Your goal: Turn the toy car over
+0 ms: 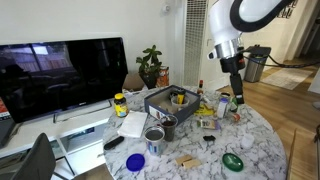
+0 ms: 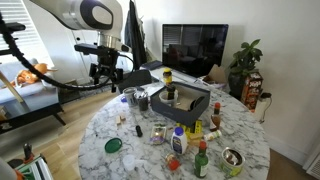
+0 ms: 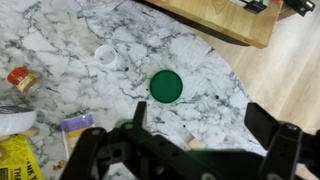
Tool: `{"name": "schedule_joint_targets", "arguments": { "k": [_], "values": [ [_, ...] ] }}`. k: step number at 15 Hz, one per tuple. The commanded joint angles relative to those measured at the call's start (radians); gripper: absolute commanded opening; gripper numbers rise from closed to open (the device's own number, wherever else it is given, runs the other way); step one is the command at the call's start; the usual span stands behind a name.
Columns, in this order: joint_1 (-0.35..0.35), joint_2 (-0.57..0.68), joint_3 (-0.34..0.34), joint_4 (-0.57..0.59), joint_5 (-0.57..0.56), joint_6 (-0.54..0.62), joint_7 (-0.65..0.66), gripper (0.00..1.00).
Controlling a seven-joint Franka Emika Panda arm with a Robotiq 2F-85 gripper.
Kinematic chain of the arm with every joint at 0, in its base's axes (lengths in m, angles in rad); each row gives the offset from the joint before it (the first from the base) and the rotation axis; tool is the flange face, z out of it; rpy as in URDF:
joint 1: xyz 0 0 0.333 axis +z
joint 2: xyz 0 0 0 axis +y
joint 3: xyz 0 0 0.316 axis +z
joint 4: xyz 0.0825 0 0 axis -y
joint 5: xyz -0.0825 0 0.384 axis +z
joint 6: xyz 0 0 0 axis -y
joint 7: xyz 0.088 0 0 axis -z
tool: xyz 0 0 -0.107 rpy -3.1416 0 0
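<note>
Marble veined in grey covered the round table, where the robot's gripper hung in the air, well above the tabletop on the side where a flat green lid sat near the table's edge. In an exterior view the toy car appeared as a small black shape on the marble near the green lid, toward the table's middle and not touching the lid. In an exterior view from a different angle the toy car again sat close to the green lid, between it and the dark tray, with the gripper raised well clear of both. At that size neither view showed which way up the toy lay.

Only the wrist view settled the state of the gripper. Its two dark fingers stood spread wide with nothing between them, and the green lid lay on the marble straight ahead of the gap. That view also caught a white ring near the lid on the side away from the gripper, a red-capped jar far off to the lid's side, and wooden floor past the table's edge. The toy car could not be picked out there with certainty.

The exterior views alone took in the room: a dark television and a potted plant well behind the green lid, and a metal tin can across the table from it.
</note>
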Motion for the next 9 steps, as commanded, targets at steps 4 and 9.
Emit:
{"name": "schedule_joint_targets", "arguments": {
  "k": [4, 9],
  "values": [
    [-0.004, 0.154, 0.039, 0.079, -0.069, -0.033, -0.039, 1.00],
    [-0.005, 0.164, 0.039, 0.101, -0.079, -0.052, -0.049, 1.00]
  ]
}}
